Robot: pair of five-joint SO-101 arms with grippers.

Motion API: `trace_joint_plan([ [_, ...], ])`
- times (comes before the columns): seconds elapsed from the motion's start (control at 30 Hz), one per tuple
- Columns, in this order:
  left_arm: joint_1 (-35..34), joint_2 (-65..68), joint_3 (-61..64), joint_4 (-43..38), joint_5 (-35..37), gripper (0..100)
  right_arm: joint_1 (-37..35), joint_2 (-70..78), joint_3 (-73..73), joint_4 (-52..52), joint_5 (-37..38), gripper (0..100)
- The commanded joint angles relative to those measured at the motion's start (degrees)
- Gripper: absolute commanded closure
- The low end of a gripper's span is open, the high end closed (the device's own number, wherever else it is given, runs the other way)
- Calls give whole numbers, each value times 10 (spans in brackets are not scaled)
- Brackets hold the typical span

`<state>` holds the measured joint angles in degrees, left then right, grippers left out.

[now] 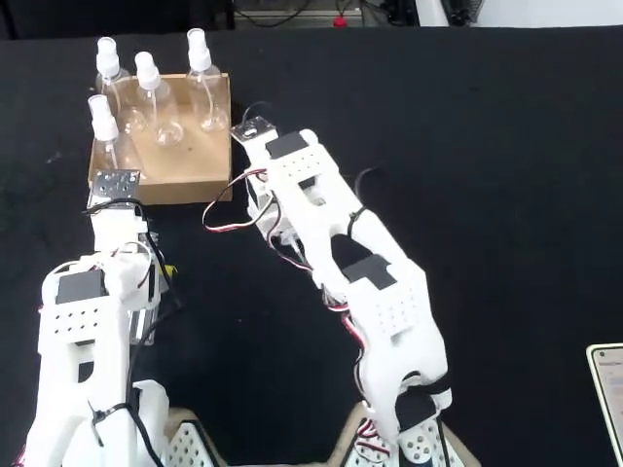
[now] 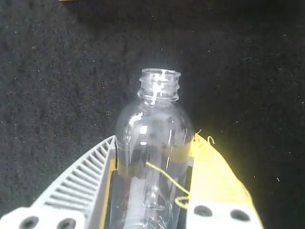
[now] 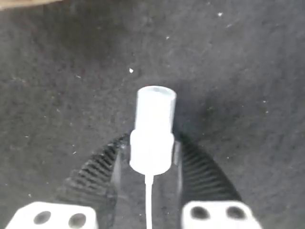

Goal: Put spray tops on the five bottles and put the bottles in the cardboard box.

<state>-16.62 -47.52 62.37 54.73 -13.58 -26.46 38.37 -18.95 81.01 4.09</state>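
Your left gripper (image 2: 155,143) clamps the uncapped bottle (image 2: 155,114) above the table (image 1: 467,146); your right gripper (image 3: 152,142) pinches a spray top (image 3: 155,119). Beyond, four capped bottles (image 1: 151,83) stand in the cardboard box (image 1: 195,170) near the table's far-left corner.

Cardboard box (image 1: 195,161) sits upper left.
Four bottles (image 1: 154,92) stand in it; left arm (image 1: 83,311) just below, right arm (image 1: 311,195) at its right edge.

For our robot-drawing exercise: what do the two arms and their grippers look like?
The left arm and right arm are white plastic with black motor blocks, hole patterns and red, white and black cables. The left gripper has one grey ribbed finger and one yellow-taped; the right gripper has black ribbed fingers.
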Motion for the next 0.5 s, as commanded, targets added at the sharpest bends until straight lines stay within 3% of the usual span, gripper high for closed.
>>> trace_joint_plan([
  [0.0, -6, -10, -4, -9, 3, 855, 11, -11, -23, 6, -2, 992],
  [0.17, -6, -10, -4, -9, 3, 855, 17, -67, -41, 48, -5, 986],
  [0.47, -6, -10, -4, -9, 3, 855, 40, -230, 5, 36, -6, 987],
])
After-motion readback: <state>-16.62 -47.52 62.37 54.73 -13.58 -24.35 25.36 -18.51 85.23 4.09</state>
